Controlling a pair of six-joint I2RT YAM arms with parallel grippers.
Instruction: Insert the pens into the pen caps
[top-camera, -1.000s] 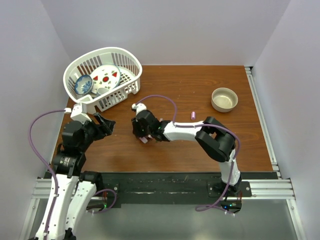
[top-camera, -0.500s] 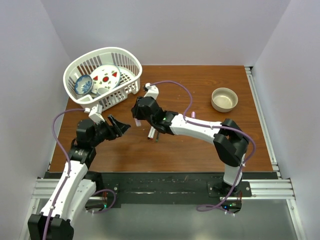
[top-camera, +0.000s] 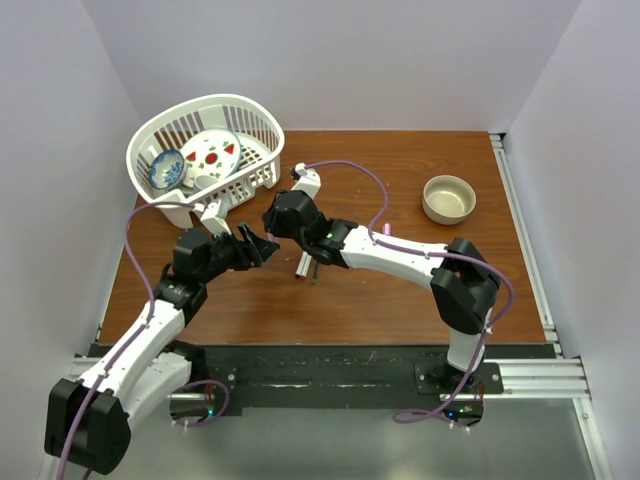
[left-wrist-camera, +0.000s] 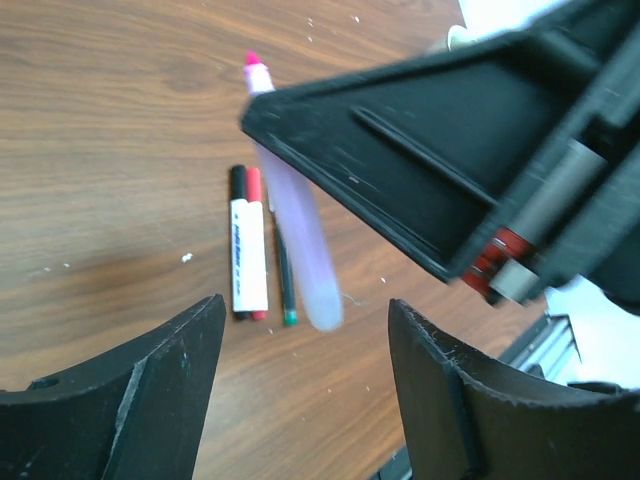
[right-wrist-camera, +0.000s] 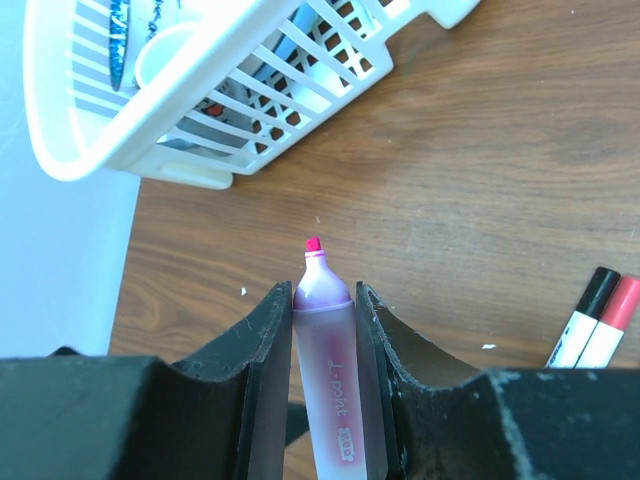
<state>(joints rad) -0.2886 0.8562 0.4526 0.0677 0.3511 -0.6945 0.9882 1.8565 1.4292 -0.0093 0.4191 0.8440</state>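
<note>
Right fingers (right-wrist-camera: 252, 365) are clamped on the pink pen (right-wrist-camera: 335, 400), holding its barrel from both sides above the worktop (right-wrist-camera: 470, 180), near the white basket (right-wrist-camera: 200, 110). The bare pink tip points out ahead of them, with no cap on it. Left fingers (left-wrist-camera: 150, 385) are spread wide and hold nothing. They face the raised pink pen from just beside it, and between them the left wrist view shows the other pens (left-wrist-camera: 248, 262) lying side by side on the wood below. A small pink cap (top-camera: 386, 230) lies on the worktop by the right forearm, well apart from both sets of fingers. The step in hand looks like handing the pink pen over to the left fingers. With no cap held, the next move probably calls for the left fingers to close on the pen and the right to let go, freeing the right arm to fetch that cap.
</note>
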